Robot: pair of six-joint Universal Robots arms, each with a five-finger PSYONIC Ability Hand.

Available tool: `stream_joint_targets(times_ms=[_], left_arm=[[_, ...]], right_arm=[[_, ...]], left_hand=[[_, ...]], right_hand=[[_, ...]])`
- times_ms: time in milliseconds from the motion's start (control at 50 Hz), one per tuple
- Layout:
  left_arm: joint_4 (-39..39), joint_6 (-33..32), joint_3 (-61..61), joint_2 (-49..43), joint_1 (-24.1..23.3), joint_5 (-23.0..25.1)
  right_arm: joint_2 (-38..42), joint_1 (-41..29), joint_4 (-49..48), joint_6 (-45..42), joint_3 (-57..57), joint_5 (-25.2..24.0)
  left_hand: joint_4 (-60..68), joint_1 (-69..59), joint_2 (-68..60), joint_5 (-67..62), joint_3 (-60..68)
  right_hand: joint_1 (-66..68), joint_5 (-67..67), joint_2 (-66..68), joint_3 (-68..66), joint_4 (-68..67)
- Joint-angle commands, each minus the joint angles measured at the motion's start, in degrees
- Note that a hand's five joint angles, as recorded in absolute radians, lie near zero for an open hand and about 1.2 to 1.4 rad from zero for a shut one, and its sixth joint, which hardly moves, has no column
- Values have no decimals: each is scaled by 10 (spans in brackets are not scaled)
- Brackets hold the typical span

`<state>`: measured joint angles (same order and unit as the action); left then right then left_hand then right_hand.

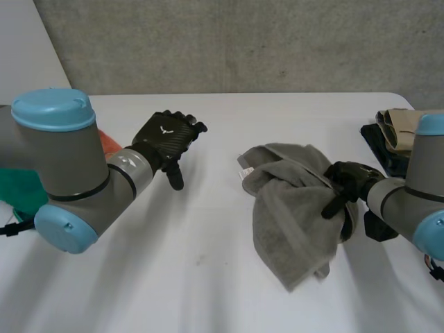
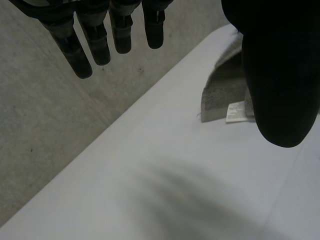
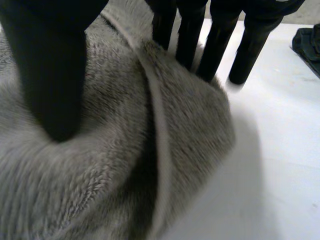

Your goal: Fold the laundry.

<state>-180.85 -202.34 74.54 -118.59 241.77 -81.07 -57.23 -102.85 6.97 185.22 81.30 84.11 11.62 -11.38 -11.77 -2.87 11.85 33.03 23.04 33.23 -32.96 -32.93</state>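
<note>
At the far left of the head view, a green cloth (image 1: 17, 191) and an orange item (image 1: 109, 143) lie on the white table (image 1: 208, 277), partly hidden behind the left arm (image 1: 76, 166). The left hand (image 1: 166, 135) hangs over bare table in the upper left of centre. Its fingers are loosely extended, its thumb points down, and it holds nothing. In the left wrist view its fingers (image 2: 95, 40) are straight and spread apart from the thumb (image 2: 280, 75). Past the thumb shows a corner of the grey towel (image 2: 220, 90) with its white label (image 2: 235, 111).

Right of centre in the head view, the grey towel (image 1: 291, 215) lies crumpled on the table. Its label (image 1: 244, 173) is at its upper left edge, and a loose flap trails toward the lower middle of the frame. The right hand (image 1: 350, 182) grips the towel's right edge. In the right wrist view the thumb (image 3: 50, 75) presses on one side of a raised fold, the fingers (image 3: 190, 35) stand on the far side, and the towel bunches between them.

At the upper right of the head view, beyond the right arm (image 1: 416, 201), sits a pile of folded clothes (image 1: 395, 135), tan on dark. It lies apart from the towel.
</note>
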Motion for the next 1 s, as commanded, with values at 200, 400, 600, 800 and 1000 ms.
stream_joint_targets(times_ms=[200,400,600,800,1000], left_arm=[[-43,47,-26,-18,7,-29],[6,136,-74,-87,-18,8],[46,246,-85,-148,-42,23],[96,310,-47,-79,2,65],[66,310,52,61,91,56]], right_arm=[[-192,-107,-59,-163,58,-44],[-281,-197,-47,-264,104,-64],[-298,-214,-20,-271,122,-78],[-270,-174,-42,-289,112,-80],[-266,-175,-42,-305,102,-82]], left_hand=[[-16,14,18,29,-19],[-16,14,18,29,-19],[23,-25,-21,-10,20],[610,-612,-608,-597,607],[107,-110,-106,-95,105]], right_hand=[[470,470,468,-470,-471],[470,470,468,-470,-471],[470,470,468,-470,-471],[470,470,468,-470,-471],[470,470,468,-470,-471]])
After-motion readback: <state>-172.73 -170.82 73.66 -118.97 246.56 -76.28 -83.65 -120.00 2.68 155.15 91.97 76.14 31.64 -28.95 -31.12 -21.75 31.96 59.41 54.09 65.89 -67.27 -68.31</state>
